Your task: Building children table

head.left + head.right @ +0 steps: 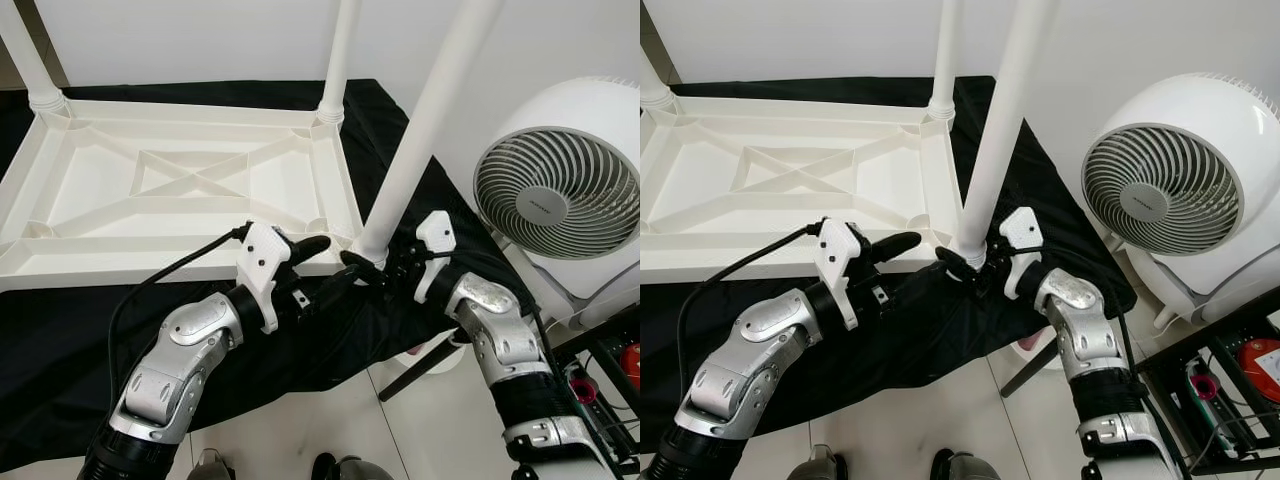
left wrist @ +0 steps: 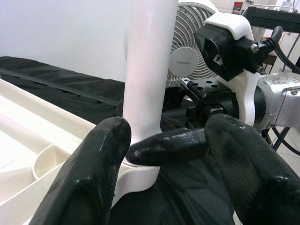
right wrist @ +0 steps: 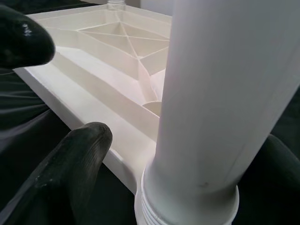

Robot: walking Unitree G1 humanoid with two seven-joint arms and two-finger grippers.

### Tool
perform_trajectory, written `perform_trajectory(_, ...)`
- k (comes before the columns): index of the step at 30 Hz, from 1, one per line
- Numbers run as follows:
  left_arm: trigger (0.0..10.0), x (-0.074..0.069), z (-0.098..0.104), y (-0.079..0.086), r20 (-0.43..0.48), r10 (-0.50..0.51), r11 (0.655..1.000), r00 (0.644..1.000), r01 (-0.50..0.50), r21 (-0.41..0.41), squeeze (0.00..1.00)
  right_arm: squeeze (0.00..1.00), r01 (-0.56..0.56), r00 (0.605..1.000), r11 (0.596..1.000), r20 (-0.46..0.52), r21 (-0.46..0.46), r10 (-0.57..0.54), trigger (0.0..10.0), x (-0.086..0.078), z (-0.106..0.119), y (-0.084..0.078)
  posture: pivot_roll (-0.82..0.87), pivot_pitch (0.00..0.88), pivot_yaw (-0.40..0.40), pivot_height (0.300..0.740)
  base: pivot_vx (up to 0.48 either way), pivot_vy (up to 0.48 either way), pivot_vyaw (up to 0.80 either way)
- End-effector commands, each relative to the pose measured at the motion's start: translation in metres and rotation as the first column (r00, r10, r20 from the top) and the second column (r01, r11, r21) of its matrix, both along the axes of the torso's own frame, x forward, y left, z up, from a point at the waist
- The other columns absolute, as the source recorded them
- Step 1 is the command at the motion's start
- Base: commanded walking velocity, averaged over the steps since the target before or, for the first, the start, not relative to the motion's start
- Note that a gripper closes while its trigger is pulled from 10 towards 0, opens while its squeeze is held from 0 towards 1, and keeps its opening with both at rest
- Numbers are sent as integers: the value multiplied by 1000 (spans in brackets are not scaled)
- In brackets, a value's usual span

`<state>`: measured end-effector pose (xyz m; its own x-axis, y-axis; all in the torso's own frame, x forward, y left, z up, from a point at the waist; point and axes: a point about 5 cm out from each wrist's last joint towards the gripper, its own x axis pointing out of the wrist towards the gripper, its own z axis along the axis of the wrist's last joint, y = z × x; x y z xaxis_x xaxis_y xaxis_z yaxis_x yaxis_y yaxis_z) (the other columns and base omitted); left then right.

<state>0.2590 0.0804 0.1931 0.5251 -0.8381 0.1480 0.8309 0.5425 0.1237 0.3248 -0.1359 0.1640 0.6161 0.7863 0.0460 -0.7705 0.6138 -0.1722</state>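
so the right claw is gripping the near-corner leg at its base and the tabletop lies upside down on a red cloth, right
Not quite: the cloth is black, as the left eye view shows. The right claw is open around the base of the near-corner leg, not gripping it, and the tabletop lies upside down.

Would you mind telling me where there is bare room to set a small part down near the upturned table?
The black cloth between the tabletop's near edge and the left arm is bare. It is crowded at the near right corner, where the leg, left gripper and right gripper meet, with the fan close beside.
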Motion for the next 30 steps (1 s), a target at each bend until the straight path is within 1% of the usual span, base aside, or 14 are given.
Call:
perform_trajectory(1,10000,-1,0,-1,-6,10,1000,1000,-11,-6,0,0,-48,998,999,-37,-1,48,4627,3,-8,7,108,128,-80,740,0,0,0)
perform_trajectory(2,10000,-2,0,-1,-6,11,1000,1000,-11,-5,0,0,-50,998,999,-42,2,50,2078,5,-10,8,108,128,-80,740,0,0,0)
perform_trajectory(3,10000,-2,0,-1,-6,11,1000,1000,-11,-5,0,0,-50,998,999,-42,2,50,2078,5,-10,8,108,128,-80,740,0,0,0)
perform_trajectory(4,10000,-2,-1,-1,-10,10,1000,1000,-10,-4,0,0,-43,998,999,-50,4,43,392,8,-11,9,111,128,-82,740,0,0,0)
perform_trajectory(5,10000,-3,-4,-1,-17,9,1000,1000,-9,0,0,0,-29,997,1000,-64,9,30,0,9,-14,9,112,128,-85,740,0,0,0)
perform_trajectory(6,10000,-3,-4,-1,-17,9,1000,1000,-9,0,0,0,-29,997,1000,-64,9,30,0,9,-14,9,112,128,-85,740,0,0,0)
perform_trajectory(9,10000,-5,-6,-1,-24,12,1000,1000,-12,3,0,0,77,984,997,-161,-29,-80,0,18,-30,6,119,129,-90,740,0,0,0)
perform_trajectory(12,10000,-4,-4,0,-20,22,1000,1000,-22,-6,0,0,109,975,994,-190,-27,-112,0,19,-36,7,120,129,-94,740,0,0,0)
perform_trajectory(15,10000,-4,-3,0,-18,27,1000,999,-27,-7,0,0,124,976,992,-179,-4,-123,0,17,-35,10,119,131,-98,740,0,0,0)
perform_trajectory(19,10000,-5,-4,-1,-22,27,1000,999,-28,-12,0,0,219,966,974,-151,48,-210,0,16,-32,13,112,140,-100,740,0,0,0)
perform_trajectory(24,10000,-5,-5,-2,-25,27,1000,999,-27,-13,0,0,237,962,969,-151,62,-226,0,14,-31,15,107,141,-99,740,0,0,0)
perform_trajectory(26,10000,-5,-5,-2,-27,26,1000,999,-26,-13,0,0,257,957,964,-158,64,-245,0,12,-31,17,103,143,-97,740,0,0,0)
perform_trajectory(28,10000,-3,-4,-2,-26,27,999,999,-27,-18,0,0,324,937,944,-154,53,-313,0,7,-32,23,95,144,-92,740,0,0,0)
perform_trajectory(30,10000,-2,-3,-2,-24,27,999,999,-28,-18,0,0,355,926,933,-156,56,-343,0,5,-32,25,94,144,-92,740,0,0,0)
